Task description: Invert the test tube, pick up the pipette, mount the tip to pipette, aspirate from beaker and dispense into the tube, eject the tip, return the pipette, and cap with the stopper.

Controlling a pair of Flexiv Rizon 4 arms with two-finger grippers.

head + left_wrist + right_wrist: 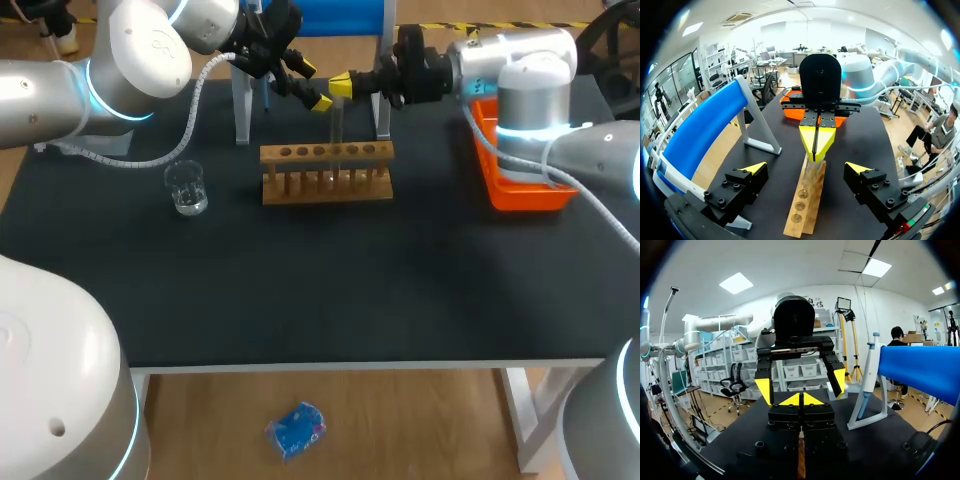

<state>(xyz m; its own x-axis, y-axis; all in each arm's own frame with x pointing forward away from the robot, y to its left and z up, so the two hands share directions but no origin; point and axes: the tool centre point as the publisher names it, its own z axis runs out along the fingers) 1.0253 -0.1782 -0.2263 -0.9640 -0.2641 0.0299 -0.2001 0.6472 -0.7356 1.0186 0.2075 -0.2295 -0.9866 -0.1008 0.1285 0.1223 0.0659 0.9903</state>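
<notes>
Our right gripper [341, 86] has its yellow tips pressed together on the top end of the test tube [337, 130]. It pinches the tube so that it hangs upright over the wooden rack [327, 175]. We cannot tell whether the tube's lower end is clear of its hole. We judge the grip is taken high to leave the glass body free for a second hold. Our left gripper [313, 85] stands just beside the right one and faces it, fingers spread wide and touching nothing, with the tube in line between them. That posture suits taking the tube over for the inversion, the first step, which looks not yet done. The beaker [187, 188] stands on the table [320, 280] on the rack's left, and the pipette [867, 375] rests on its stand behind, both clear of this exchange and waiting for later steps.
</notes>
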